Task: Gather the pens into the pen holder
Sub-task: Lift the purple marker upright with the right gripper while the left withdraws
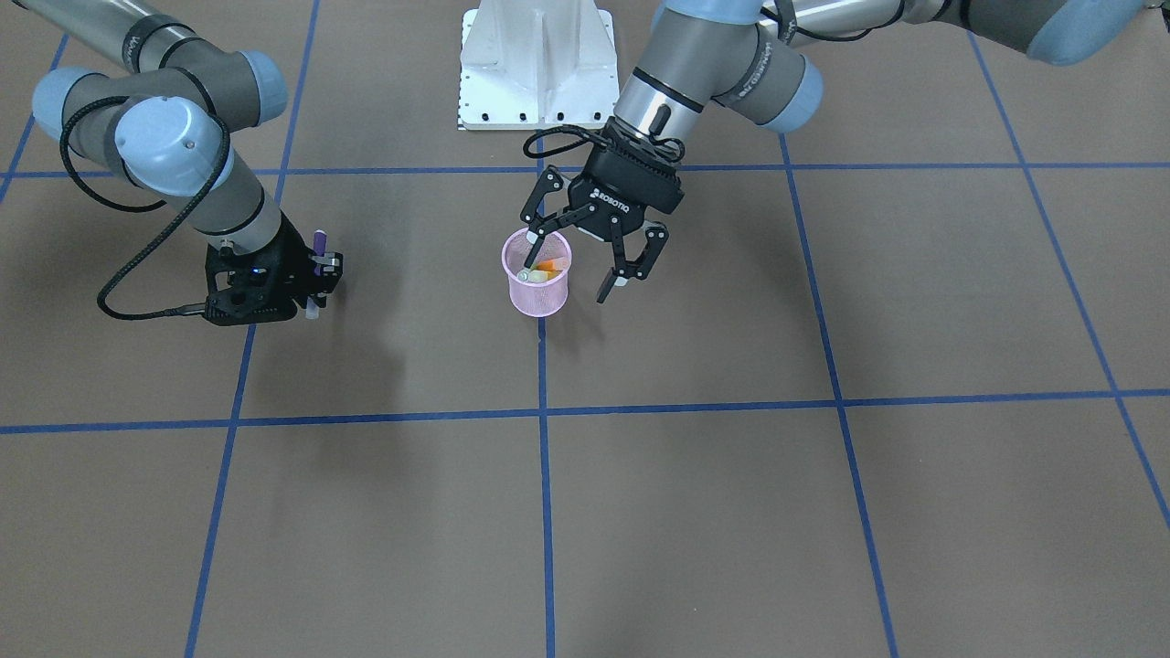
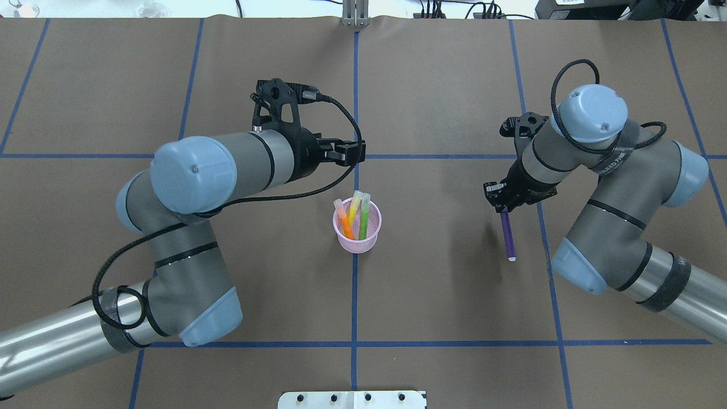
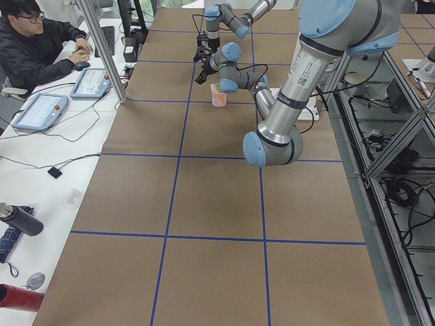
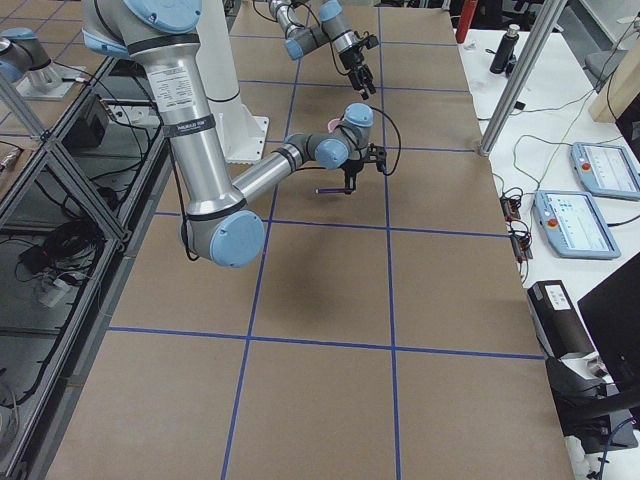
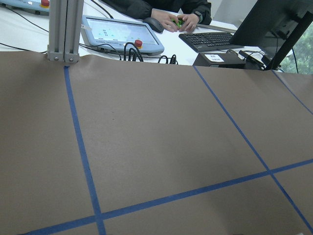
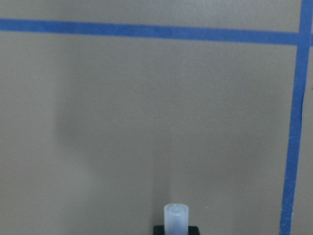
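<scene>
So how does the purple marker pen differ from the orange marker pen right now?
The purple marker pen is gripped by the right gripper, outside the round pink wire-mesh cup; the orange marker pen stands inside it, held by nothing. The purple pen's cap points down, the orange pen's up. Both are short, with whitish caps.

The right end effector [image 1: 320, 274] hides the purple pen [image 1: 319, 242] midway.
</scene>
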Controlling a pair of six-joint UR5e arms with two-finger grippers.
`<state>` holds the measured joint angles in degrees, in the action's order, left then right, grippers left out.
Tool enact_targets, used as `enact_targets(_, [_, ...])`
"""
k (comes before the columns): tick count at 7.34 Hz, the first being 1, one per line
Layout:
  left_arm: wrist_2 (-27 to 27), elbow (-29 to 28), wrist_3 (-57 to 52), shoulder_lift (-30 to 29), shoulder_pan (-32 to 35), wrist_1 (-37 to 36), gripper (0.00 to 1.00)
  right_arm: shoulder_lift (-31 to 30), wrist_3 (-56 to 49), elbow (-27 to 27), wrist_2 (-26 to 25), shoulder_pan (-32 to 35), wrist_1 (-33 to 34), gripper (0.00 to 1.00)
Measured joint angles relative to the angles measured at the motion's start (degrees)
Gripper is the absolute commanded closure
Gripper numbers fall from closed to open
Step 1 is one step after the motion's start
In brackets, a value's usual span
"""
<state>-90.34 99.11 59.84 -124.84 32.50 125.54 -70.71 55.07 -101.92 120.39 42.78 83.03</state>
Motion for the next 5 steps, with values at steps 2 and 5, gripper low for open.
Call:
enact_targets(2, [-6.19,0.54,-3.72,4.0,4.68,-1.15,0.01,1.87,0.26,-1.22,-0.3,2.64,-0.14,1.0])
enact_targets(5, [-16.63,0.97,-9.52,11.6,12.53,-1.28,0.01,7.57,0.95,-3.87,-1.64,6.92,-1.97,1.0])
